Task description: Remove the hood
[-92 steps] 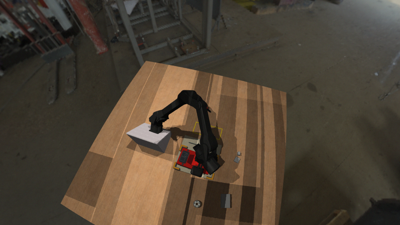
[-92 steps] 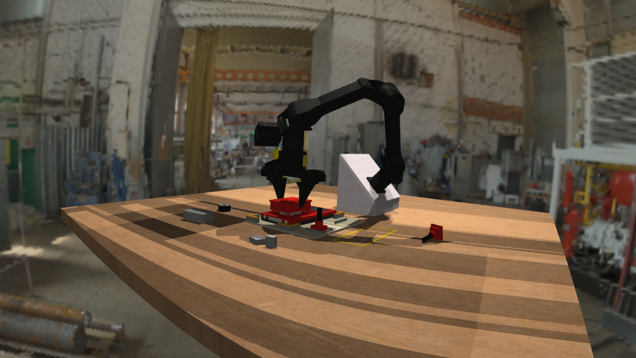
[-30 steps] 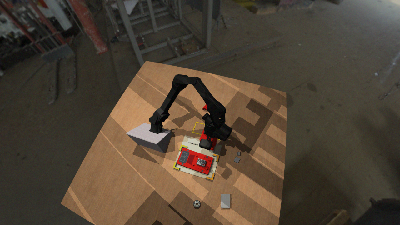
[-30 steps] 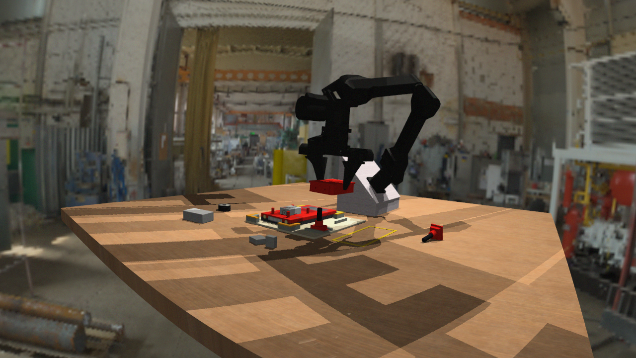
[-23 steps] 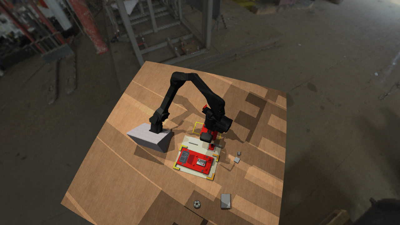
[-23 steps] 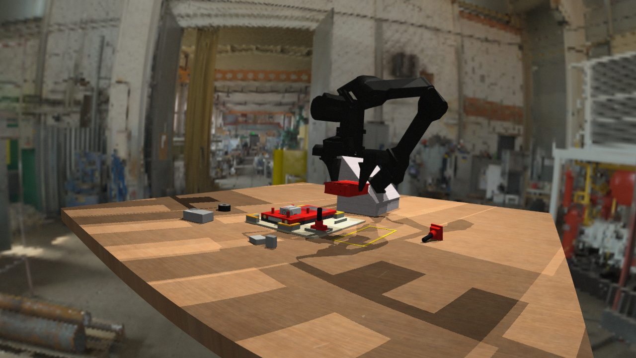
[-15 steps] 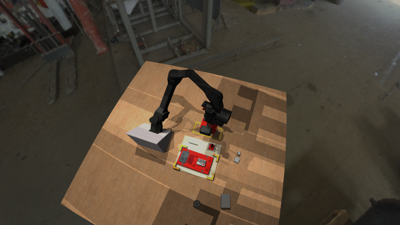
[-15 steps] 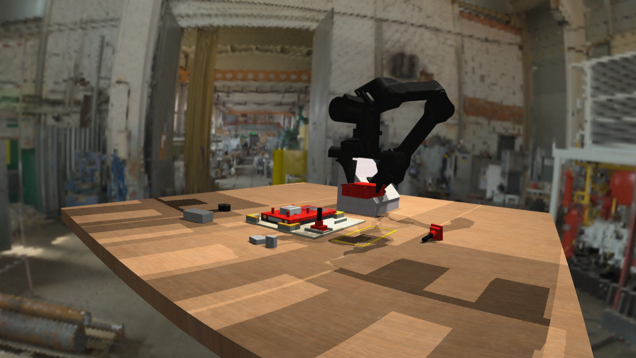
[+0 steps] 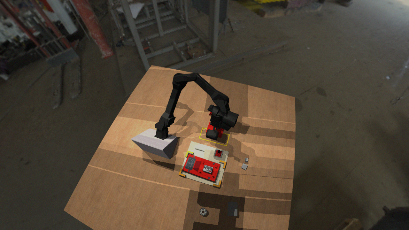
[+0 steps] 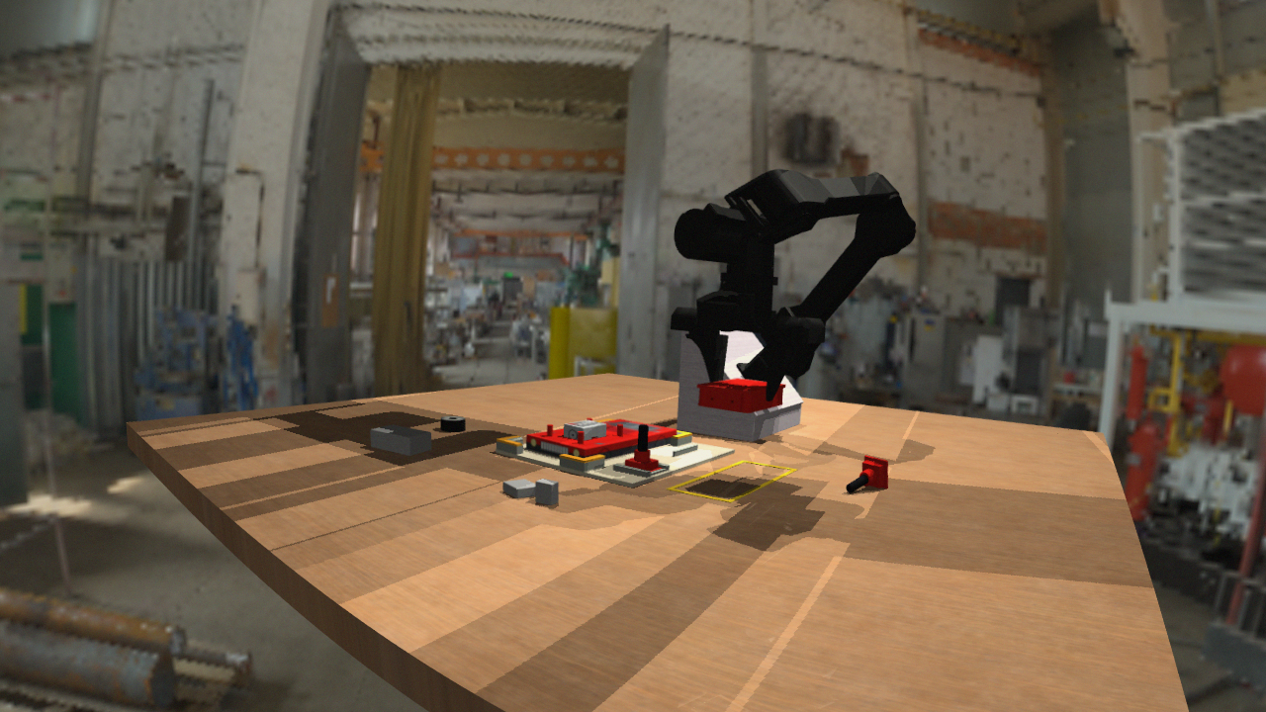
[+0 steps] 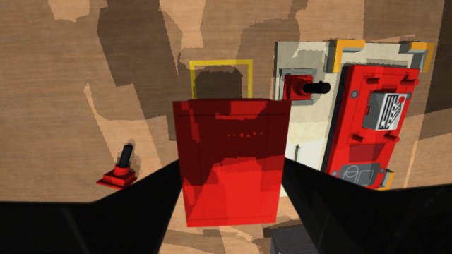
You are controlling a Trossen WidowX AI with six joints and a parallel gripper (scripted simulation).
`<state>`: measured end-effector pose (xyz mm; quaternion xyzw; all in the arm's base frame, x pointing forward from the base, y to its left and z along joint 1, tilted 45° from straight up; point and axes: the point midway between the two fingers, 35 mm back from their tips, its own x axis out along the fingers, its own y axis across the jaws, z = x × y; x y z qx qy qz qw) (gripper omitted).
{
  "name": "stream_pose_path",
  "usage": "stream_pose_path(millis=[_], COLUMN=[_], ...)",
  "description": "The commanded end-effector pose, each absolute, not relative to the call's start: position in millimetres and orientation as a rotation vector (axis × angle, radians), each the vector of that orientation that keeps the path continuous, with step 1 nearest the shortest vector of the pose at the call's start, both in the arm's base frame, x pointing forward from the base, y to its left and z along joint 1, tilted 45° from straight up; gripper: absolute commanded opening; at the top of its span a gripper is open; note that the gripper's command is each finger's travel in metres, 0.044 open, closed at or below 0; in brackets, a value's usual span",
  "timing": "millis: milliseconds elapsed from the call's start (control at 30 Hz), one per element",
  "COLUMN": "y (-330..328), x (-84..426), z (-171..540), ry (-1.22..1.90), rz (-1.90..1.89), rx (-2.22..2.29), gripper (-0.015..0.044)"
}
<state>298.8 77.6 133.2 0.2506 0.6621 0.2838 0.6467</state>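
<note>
The red hood [image 9: 211, 126] [image 10: 742, 398] [image 11: 233, 183] is held in the air, level, above the table. My gripper [image 10: 744, 388] [image 11: 230, 162] is shut on its two long sides. The marked area is a yellow outline [image 9: 212, 141] [image 10: 768, 466] [image 11: 221, 63] on the table. The hood hangs well above it, with a shadow inside the outline; in the wrist view the hood hides the outline's near part. The red toy car [image 9: 198, 169] [image 10: 637, 435] [image 11: 344, 141] sits on its board without the hood, its grey engine block showing.
The pale board [image 9: 197, 145] [image 11: 311, 137] holds a red piece with a black peg [image 9: 218, 153] [image 10: 641, 456] [image 11: 298, 88]. A similar piece [image 10: 874, 472] [image 11: 120, 174] lies beyond the outline. Small grey blocks [image 9: 244, 166] [image 10: 547, 491], a dark box [image 9: 232, 208] and a wheel [image 9: 203, 211] lie elsewhere.
</note>
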Motion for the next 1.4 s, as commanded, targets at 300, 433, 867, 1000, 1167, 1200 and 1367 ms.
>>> stream_pose_path(millis=[300,433,867,1000,1167,1200,1367], y=[86.6,88.9,96.6,99.1,102.1,102.7,105.8], x=[298.5,298.6,298.7,298.6,298.5,298.5,298.2], z=[125.1,122.7,114.9,112.5,109.5,108.9,106.0], ry=[1.508,1.508,1.508,1.508,1.507,1.507,1.507], rz=[0.648,0.648,0.647,0.647,0.648,0.648,0.648], rx=[0.576,0.576,0.576,0.576,0.576,0.576,0.576], gripper=[0.0000,0.0000,0.0000,0.0000,0.0000,0.0000,0.0000])
